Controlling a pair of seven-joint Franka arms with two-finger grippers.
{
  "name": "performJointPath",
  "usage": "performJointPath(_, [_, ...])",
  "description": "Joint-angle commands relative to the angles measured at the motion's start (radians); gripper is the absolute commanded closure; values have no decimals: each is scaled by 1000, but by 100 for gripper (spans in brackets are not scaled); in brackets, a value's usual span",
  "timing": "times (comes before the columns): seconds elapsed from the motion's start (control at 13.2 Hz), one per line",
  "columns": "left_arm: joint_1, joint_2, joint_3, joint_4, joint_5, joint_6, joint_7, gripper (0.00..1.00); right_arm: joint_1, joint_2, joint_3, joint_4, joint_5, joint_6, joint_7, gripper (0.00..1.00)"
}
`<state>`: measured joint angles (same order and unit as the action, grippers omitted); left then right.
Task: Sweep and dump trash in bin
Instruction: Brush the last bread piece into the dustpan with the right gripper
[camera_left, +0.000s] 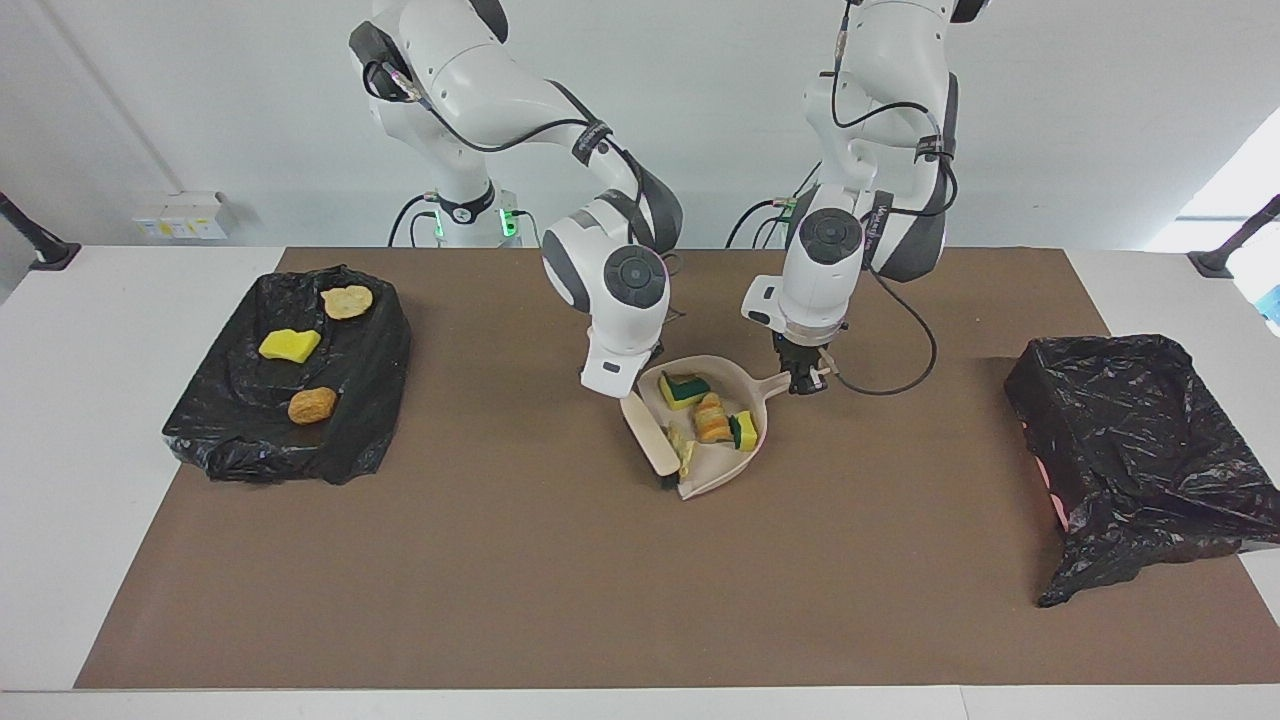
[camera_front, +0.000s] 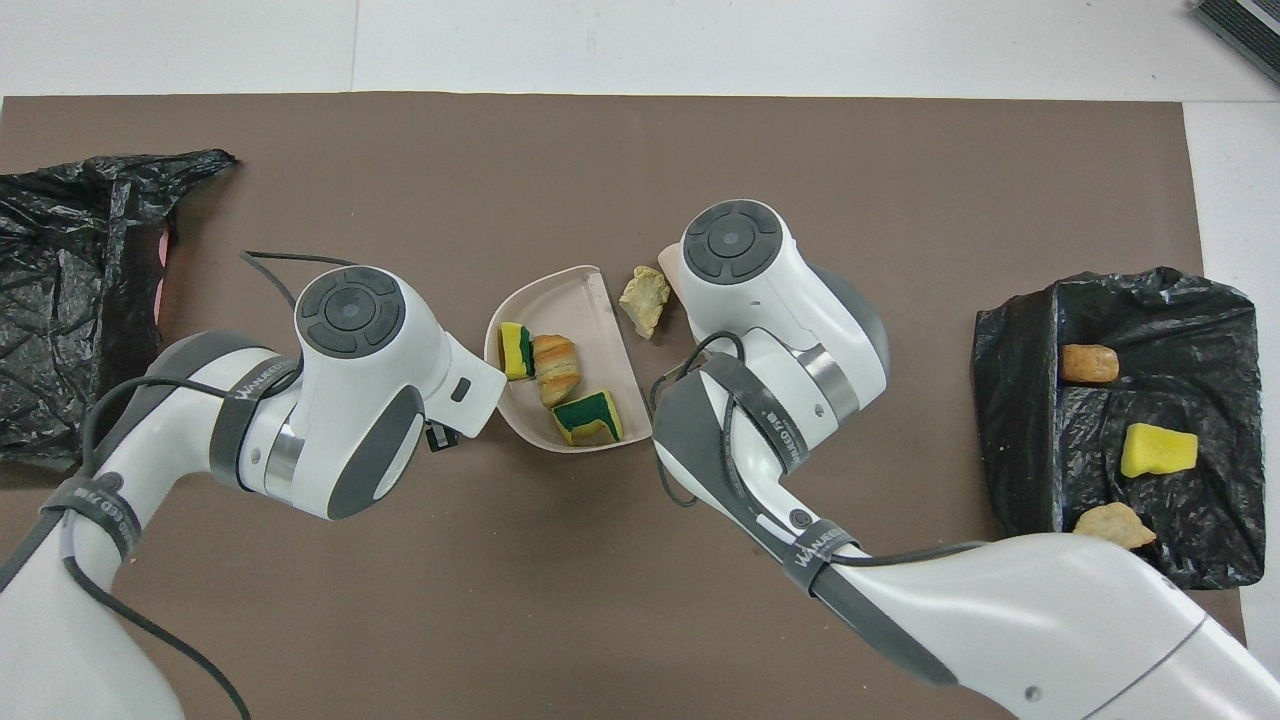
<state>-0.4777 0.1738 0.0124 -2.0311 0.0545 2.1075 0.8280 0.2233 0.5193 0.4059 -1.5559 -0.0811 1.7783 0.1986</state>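
A beige dustpan (camera_left: 700, 480) lies mid-mat and holds two green-backed yellow sponge pieces (camera_left: 684, 388) and a tan bread chunk (camera_left: 712, 420). My left gripper (camera_left: 803, 378) is shut on the dustpan's handle (camera_left: 772, 386). My right gripper (camera_left: 630, 392) is shut on a beige brush (camera_left: 652, 445), whose bristles rest at the pan's open mouth. A pale yellow chunk (camera_left: 683, 445) lies between the brush and the pan's mouth. In the overhead view this chunk (camera_front: 645, 300) sits just outside the pan's (camera_front: 560, 290) straight edge, beside my right hand.
A black-bagged bin (camera_left: 360, 400) at the right arm's end of the table holds a yellow sponge (camera_left: 289, 345) and two tan chunks. Another black-bagged bin (camera_left: 1130, 440) stands at the left arm's end. A brown mat (camera_left: 600, 580) covers the table.
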Motion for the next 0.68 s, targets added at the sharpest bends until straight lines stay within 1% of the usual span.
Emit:
performJointPath(0.0, [-19, -27, 8, -61, 15, 43, -4, 100, -22, -21, 11, 16, 27, -45, 27, 100])
performJointPath(0.15, [-9, -28, 8, -74, 15, 78, 20, 100, -39, -39, 7, 16, 14, -46, 13, 100])
performJointPath(0.3, [19, -22, 6, -66, 5, 80, 75, 100, -39, -48, 7, 14, -43, -59, 24, 100])
performJointPath(0.46, [33, -16, 9, -57, -66, 83, 152, 100, -36, -85, 7, 11, -75, -124, 82, 100])
performJointPath(0.61, [83, -5, 8, -8, -85, 68, 206, 100, -47, -158, 7, 7, -71, -213, 116, 100])
